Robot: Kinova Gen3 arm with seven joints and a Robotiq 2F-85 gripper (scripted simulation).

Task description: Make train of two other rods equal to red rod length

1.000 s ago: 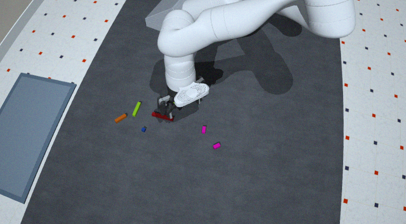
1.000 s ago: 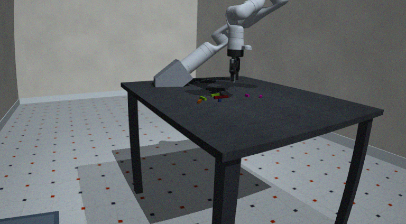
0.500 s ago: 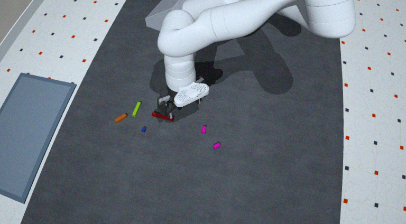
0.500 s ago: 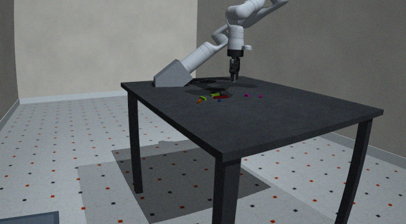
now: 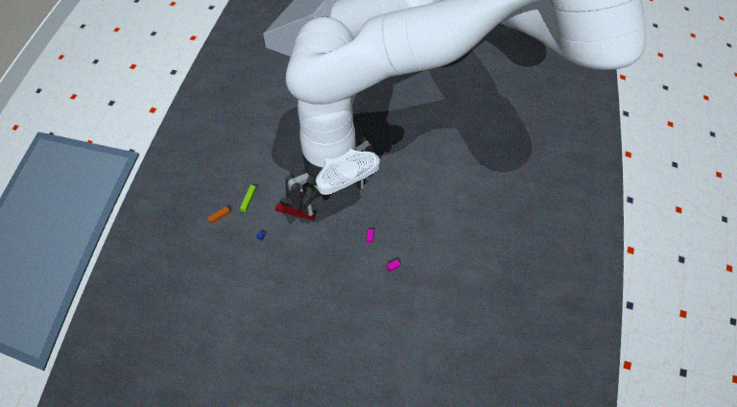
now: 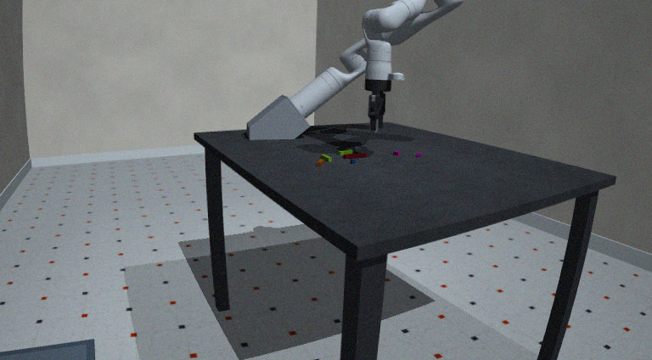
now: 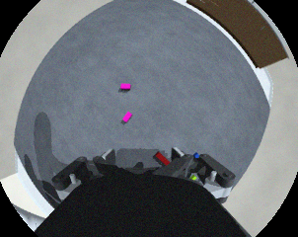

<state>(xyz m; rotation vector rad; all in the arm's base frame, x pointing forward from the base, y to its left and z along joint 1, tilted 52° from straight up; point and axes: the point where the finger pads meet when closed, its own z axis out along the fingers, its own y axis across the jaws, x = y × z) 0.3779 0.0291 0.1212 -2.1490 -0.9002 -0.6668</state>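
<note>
My gripper (image 6: 376, 129) (image 7: 143, 155) is open and empty, above the table. The red rod (image 5: 284, 208) (image 6: 354, 156) (image 7: 163, 158) lies flat, partly covered by a finger in the top view. One lime rod (image 5: 248, 198) (image 6: 326, 157) lies left of it, the orange rod (image 5: 219, 214) (image 6: 320, 162) farther left. Another lime rod (image 6: 345, 152) (image 7: 193, 178) lies behind the red rod, mostly hidden in the top view. The blue rod (image 5: 260, 235) (image 6: 352, 161) (image 7: 196, 155) lies in front. Two magenta rods, one (image 5: 369, 235) (image 6: 396, 153) (image 7: 127, 117) nearer and one (image 5: 393, 264) (image 6: 418, 154) (image 7: 125, 87) farther, lie apart at right.
The dark table (image 5: 347, 337) (image 6: 457, 193) carries the arm's grey base (image 5: 296, 27) (image 6: 278, 122) at its back. The arm's shadow darkens the area around the gripper. A dark greyish shape shows beside the second lime rod in the exterior view; I cannot tell what it is.
</note>
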